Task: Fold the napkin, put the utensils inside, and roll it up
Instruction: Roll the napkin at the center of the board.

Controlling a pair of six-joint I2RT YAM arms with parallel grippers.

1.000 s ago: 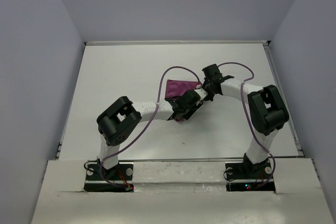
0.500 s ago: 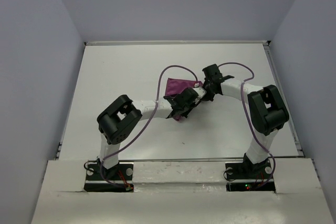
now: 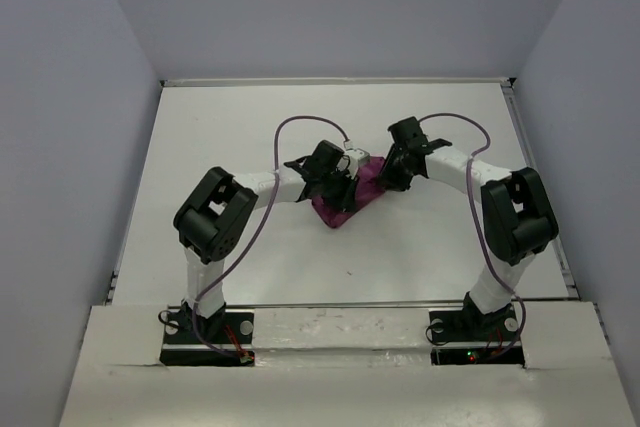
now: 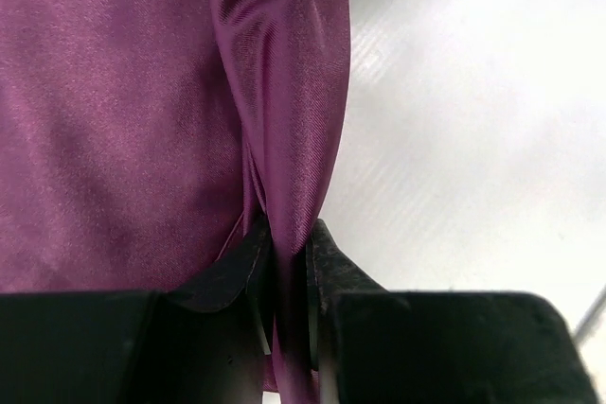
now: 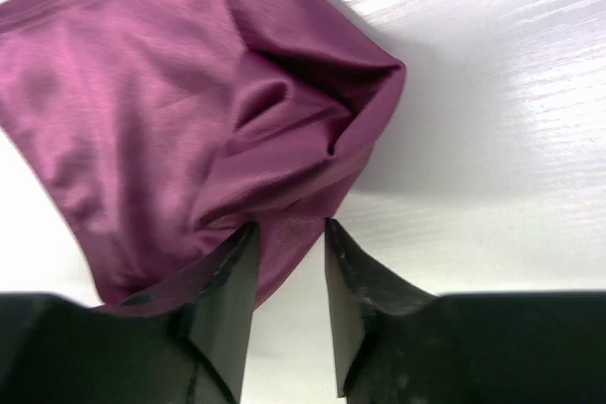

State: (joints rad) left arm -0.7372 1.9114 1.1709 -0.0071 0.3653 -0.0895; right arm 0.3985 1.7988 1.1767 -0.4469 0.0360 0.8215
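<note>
The plum-purple napkin [image 3: 343, 205] lies bunched in the middle of the white table, between the two grippers. In the left wrist view a raised fold of the napkin [image 4: 284, 92] runs down between the fingers of my left gripper [image 4: 284, 262], which is shut on it. My left gripper [image 3: 341, 175] sits at the napkin's left upper side. My right gripper [image 3: 386, 177] is at its right side. In the right wrist view the jaws of my right gripper [image 5: 291, 243] stand apart, with a corner of the napkin [image 5: 170, 111] reaching into the gap, not pinched. The utensils are out of view.
Purple cables [image 3: 300, 125] loop above both forearms. The white table [image 3: 230, 127] ends at a raised rail [image 3: 330, 81] at the back, with pale walls on three sides. The arm bases [image 3: 210, 332] stand on the near edge.
My right gripper has opened and let go of the napkin. My left gripper closed on a fold and turned in place, and the napkin now lies bunched lower between the grippers.
</note>
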